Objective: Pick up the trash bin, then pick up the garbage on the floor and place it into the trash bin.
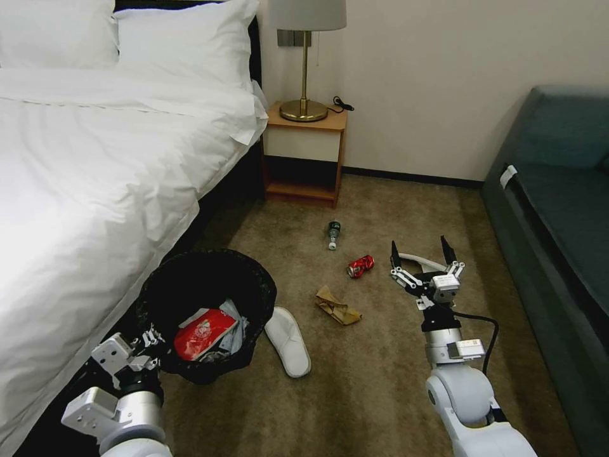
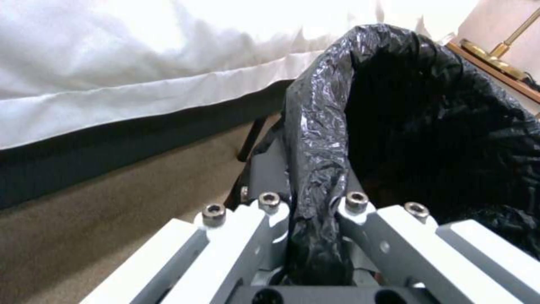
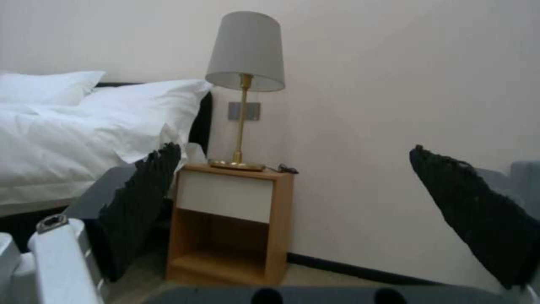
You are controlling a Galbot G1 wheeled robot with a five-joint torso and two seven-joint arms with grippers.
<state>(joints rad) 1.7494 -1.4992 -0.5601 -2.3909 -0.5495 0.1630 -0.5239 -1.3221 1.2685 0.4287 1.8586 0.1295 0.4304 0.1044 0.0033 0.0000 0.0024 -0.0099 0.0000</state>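
Black bag-lined trash bin (image 1: 206, 311) near left, hard against bed (image 1: 95, 190), pinched at near rim by left gripper (image 1: 147, 346). Seen from left wrist: fingers (image 2: 270, 211) closed on folded bag edge (image 2: 315, 169), one inside, one outside the wall, probably so bin can travel along with mouth up and open for drops. Red packet (image 1: 204, 332) and pale scraps already inside.

Garbage on carpet (image 1: 380, 381) right of bin: white slipper (image 1: 288, 341) just beside bin; brown paper bag (image 1: 337, 306) further right; red can (image 1: 360, 266) beyond that; green bottle (image 1: 333, 233) farthest, toward nightstand (image 1: 306, 155).

Right gripper (image 1: 422, 258) held above carpet, wide open, nothing gripped, black pads (image 3: 141, 202) well apart in right wrist view. Can just left of it; paper bag near-left; slipper and bin well apart to left. Likely staged open for a grab at can, a guess only. Sofa (image 1: 558, 209) on far right.
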